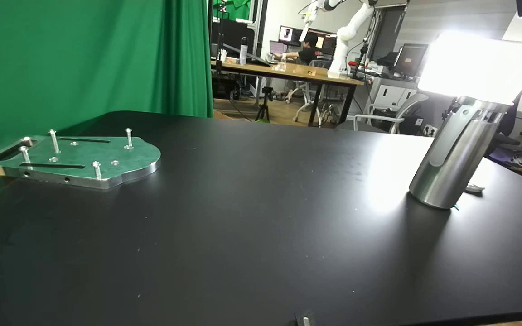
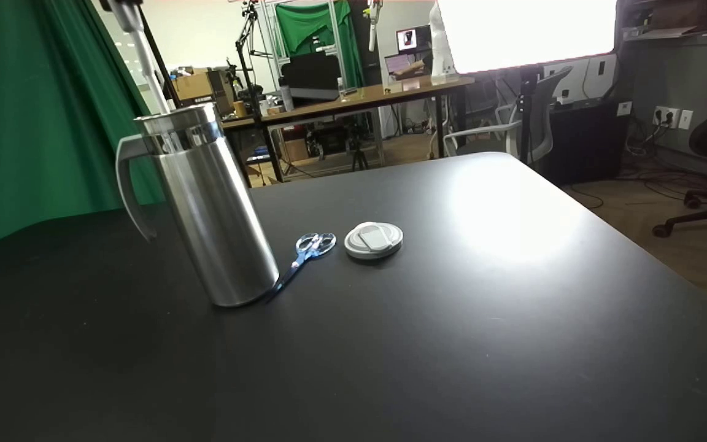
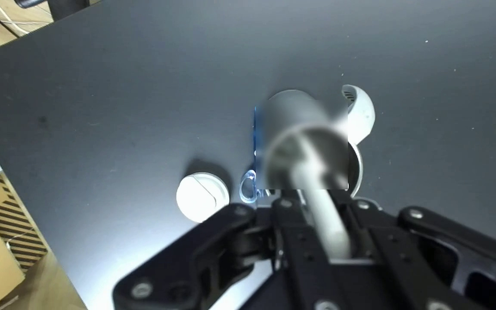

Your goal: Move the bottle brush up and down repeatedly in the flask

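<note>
In an exterior view we see the brush [image 2: 146,61] in the flask [image 2: 215,209], leaning toward eleven o'clock, the gripper [image 3: 318,200] closed around its handle [image 3: 333,234]; insertion looks done, scrubbing likely remains.

In an exterior view I have the brushed-metal flask [image 1: 463,154] standing on my black worktop [image 1: 252,217], grey handle [image 1: 447,142] showing, its top lost in white glare [image 1: 474,63]. Well apart, near the green curtain [image 1: 107,59], lies a green-looking metal plate [image 1: 84,156] with upright bolts [image 1: 55,142].
</note>
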You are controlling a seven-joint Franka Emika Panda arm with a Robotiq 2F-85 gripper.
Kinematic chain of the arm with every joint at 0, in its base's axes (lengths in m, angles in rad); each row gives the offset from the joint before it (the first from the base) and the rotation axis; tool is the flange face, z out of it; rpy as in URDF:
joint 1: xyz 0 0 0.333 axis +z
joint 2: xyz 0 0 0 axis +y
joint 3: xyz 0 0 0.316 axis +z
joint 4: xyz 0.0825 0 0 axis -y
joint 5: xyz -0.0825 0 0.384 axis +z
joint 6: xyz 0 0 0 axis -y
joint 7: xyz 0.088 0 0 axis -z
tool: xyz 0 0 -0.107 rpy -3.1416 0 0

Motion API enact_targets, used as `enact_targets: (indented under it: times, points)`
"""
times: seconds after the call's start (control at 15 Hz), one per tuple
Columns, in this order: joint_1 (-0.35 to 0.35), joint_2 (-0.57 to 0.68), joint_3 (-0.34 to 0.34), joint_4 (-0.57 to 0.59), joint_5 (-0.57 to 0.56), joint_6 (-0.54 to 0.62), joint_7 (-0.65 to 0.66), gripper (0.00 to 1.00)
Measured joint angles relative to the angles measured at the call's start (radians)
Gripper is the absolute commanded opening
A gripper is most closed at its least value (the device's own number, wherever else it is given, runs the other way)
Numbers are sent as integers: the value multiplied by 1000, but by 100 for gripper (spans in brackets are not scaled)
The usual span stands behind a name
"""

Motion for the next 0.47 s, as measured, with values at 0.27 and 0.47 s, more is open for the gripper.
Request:
enact_targets:
  times: [0.27,0.47]
  points:
    - [0,-15,9,0,-5,-26,0,81]
    - [2,-18,13,-1,-9,-41,0,76]
